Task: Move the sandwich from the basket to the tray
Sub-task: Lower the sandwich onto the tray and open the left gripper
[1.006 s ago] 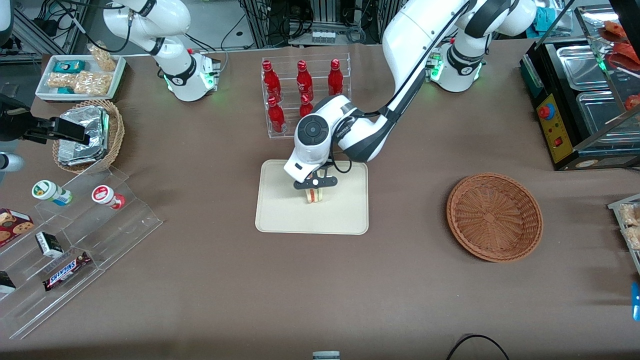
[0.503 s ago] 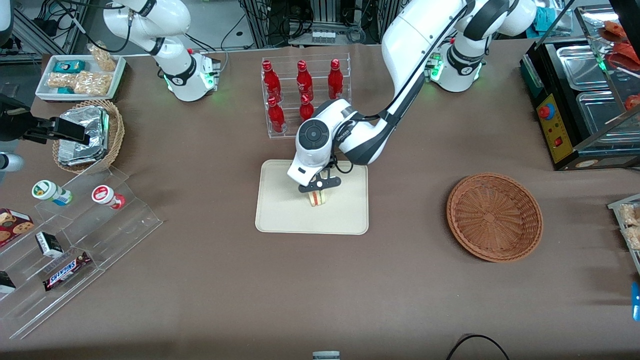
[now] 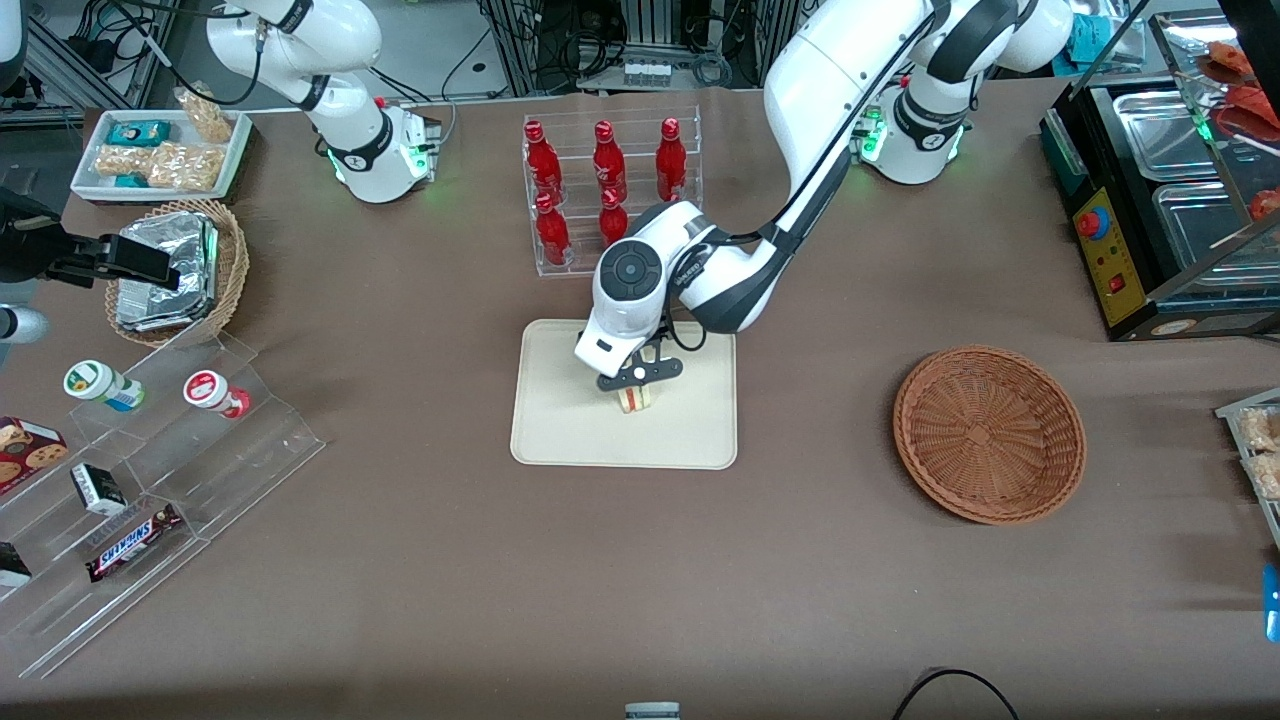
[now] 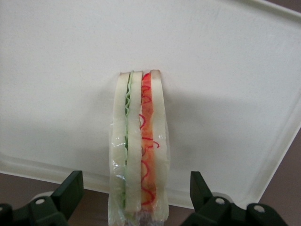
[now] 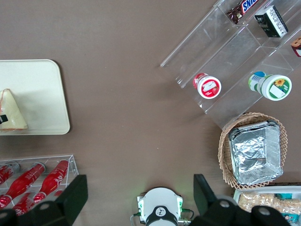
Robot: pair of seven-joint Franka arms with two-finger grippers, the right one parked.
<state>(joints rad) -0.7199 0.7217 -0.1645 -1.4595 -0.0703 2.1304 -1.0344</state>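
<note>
1. The tray [image 3: 560, 420] lies mid-tabletop, carrying the sandwich [image 3: 634, 399] standing on edge.
2. The claw [image 3: 640, 377] hangs directly above the sandwich, fingers [image 4: 69, 190] spread wide, clear of the bread.
3. The basket [image 3: 988, 433] sits toward the working arm's end.

left arm bent low, gripper [image 3: 640, 377] pointing down, fingers [image 4: 70, 188] spread apart.

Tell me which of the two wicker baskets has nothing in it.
The wide, shallow reddish-brown basket toward the working arm's end; the lighter, deeper basket holds foil packets. The open end effector straddles the sandwich on the tray.
</note>
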